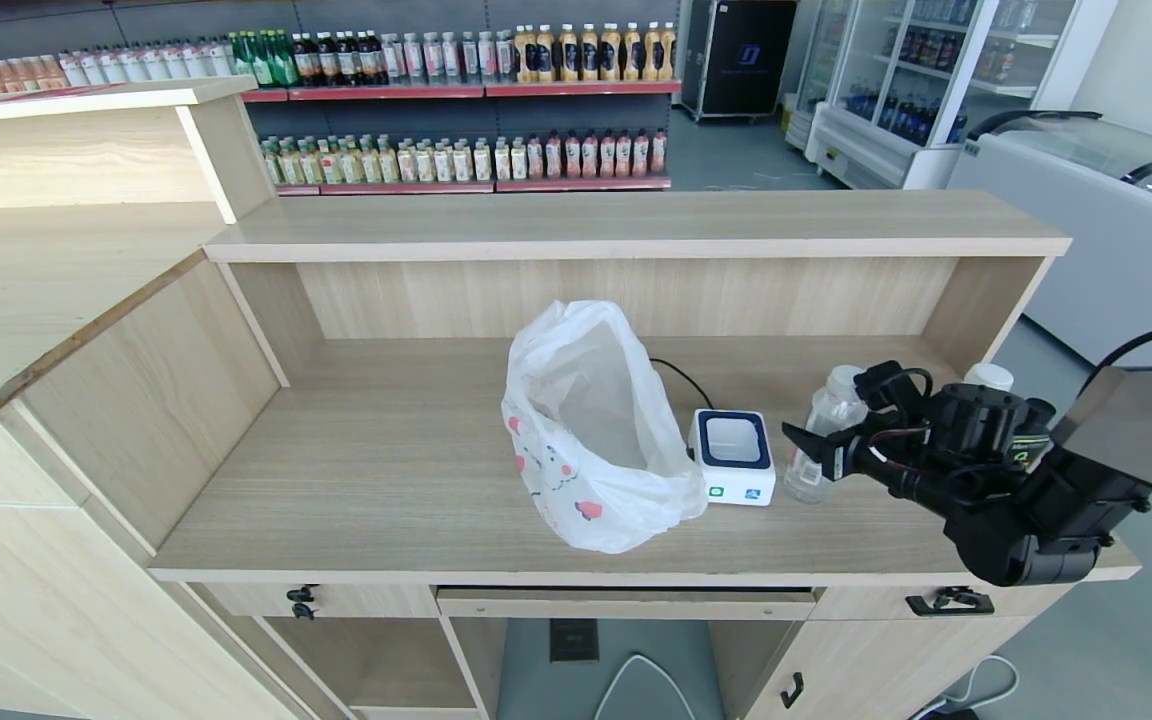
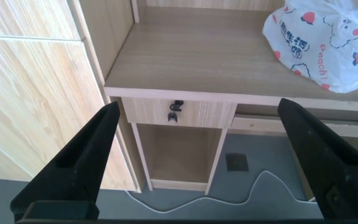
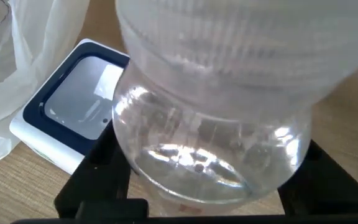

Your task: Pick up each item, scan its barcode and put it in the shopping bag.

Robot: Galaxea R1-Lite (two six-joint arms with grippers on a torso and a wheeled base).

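The clear bottle (image 1: 821,440) stands on the table (image 1: 386,470) at 3 o'clock of the scanner (image 1: 733,455); the shopping bag (image 1: 586,430) sits at its 9. The right jaws flank the bottle, seemingly pinching it. The left jaws are spread wide, well apart from the bag.

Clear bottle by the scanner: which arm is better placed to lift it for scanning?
Right. The right gripper sits around the clear bottle beside the scanner. The left gripper is open, high over the near counter edge, left of the shopping bag.
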